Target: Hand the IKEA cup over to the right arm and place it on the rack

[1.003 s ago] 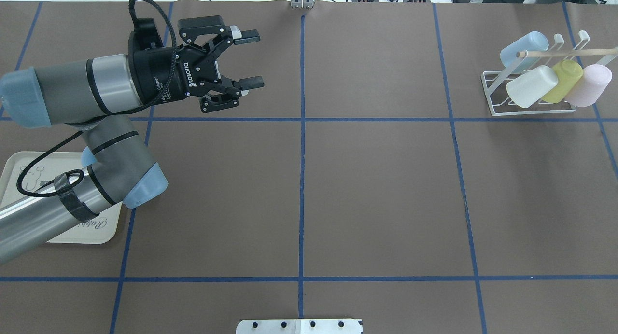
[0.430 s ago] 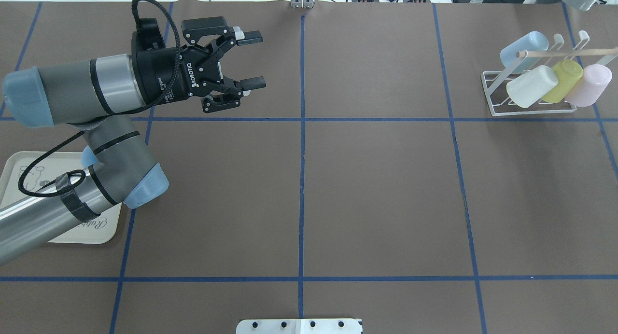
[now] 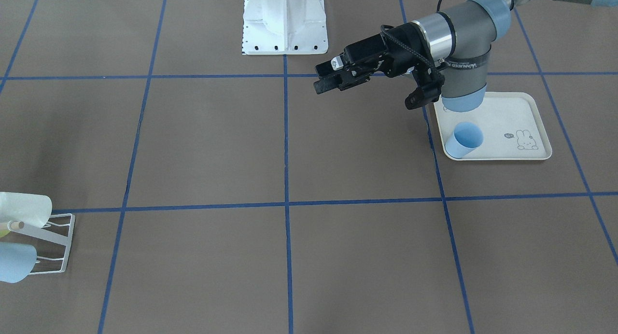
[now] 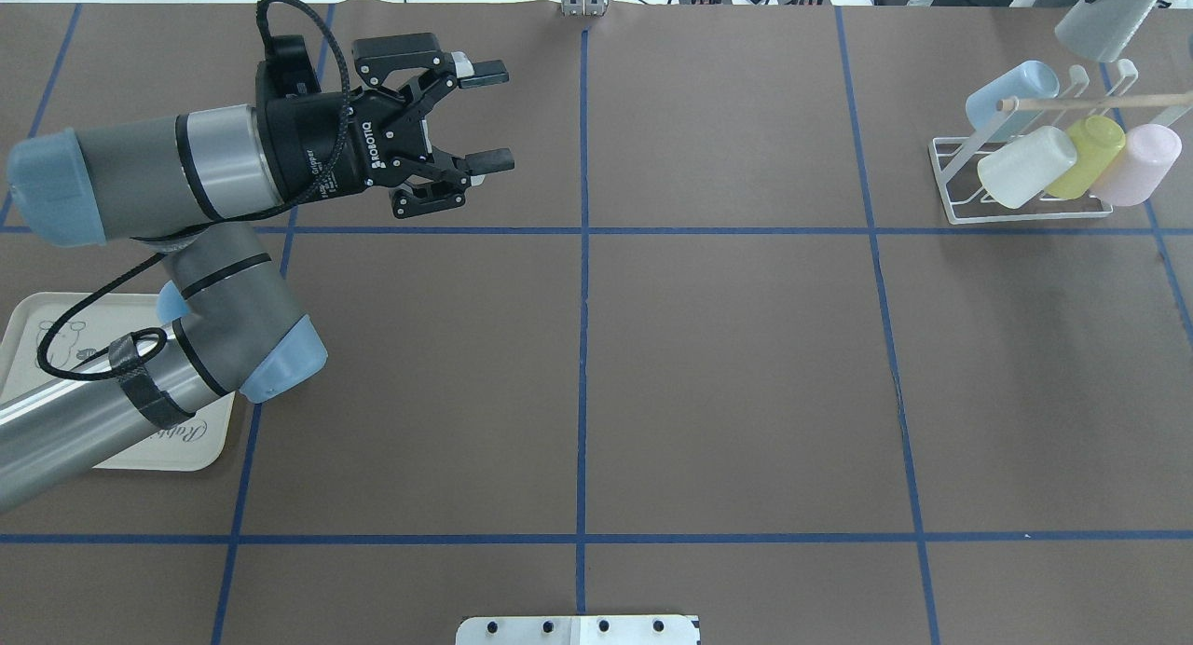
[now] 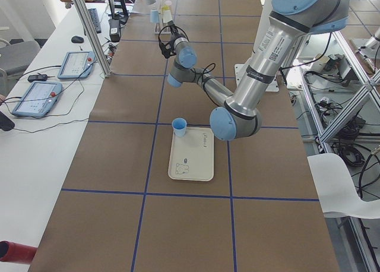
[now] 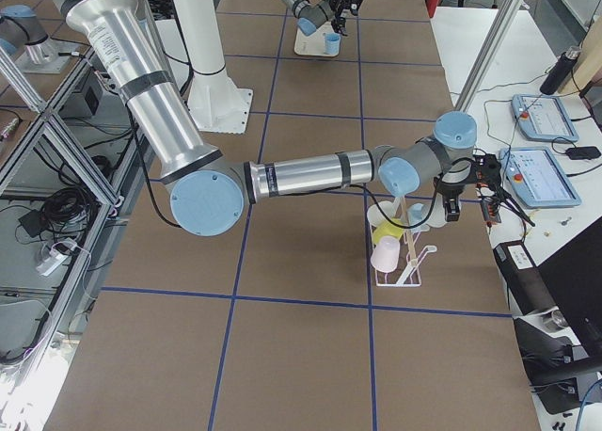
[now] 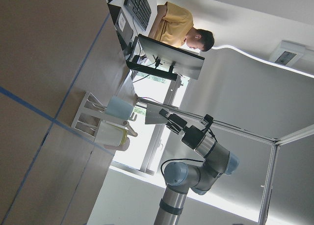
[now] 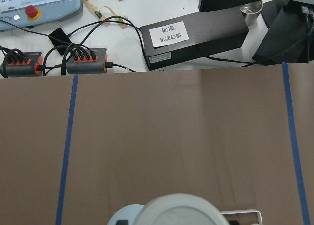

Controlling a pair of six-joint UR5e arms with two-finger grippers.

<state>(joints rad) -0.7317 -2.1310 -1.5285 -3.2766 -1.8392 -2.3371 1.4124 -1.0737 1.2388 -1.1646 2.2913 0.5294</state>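
The left gripper (image 4: 487, 114) hangs over the surface (image 4: 727, 365) in the upper left of the overhead view. Its jaws are spread wide with nothing between them. The right gripper (image 7: 169, 119) is mostly cut off at the top right corner of that view. In the left wrist view it is closed on the pale grey cup (image 4: 1104, 22), holding it in the air.

The cup is plain and smooth, one muted grey-green tone, slightly tapered, and held tilted. It sits just above and beyond the rack (image 4: 953, 174) at the right edge of the overhead view.

On the rack, a light blue cup (image 4: 1011, 93), a white cup (image 4: 1025, 167), a yellow cup (image 4: 1089, 153) and a pink cup (image 4: 1135, 165) lean under the wooden peg (image 4: 1090, 102). In the front-facing view, an upright blue cup (image 3: 464, 140) stands at the lower left corner of the tray (image 3: 512, 107).

A second ago the grey cup was out of the overhead view. Shortly after, only its lower part showed in the top right corner. Now it is further down and left, nearer the rack. The left gripper has barely shifted, and the racked cups are unchanged.
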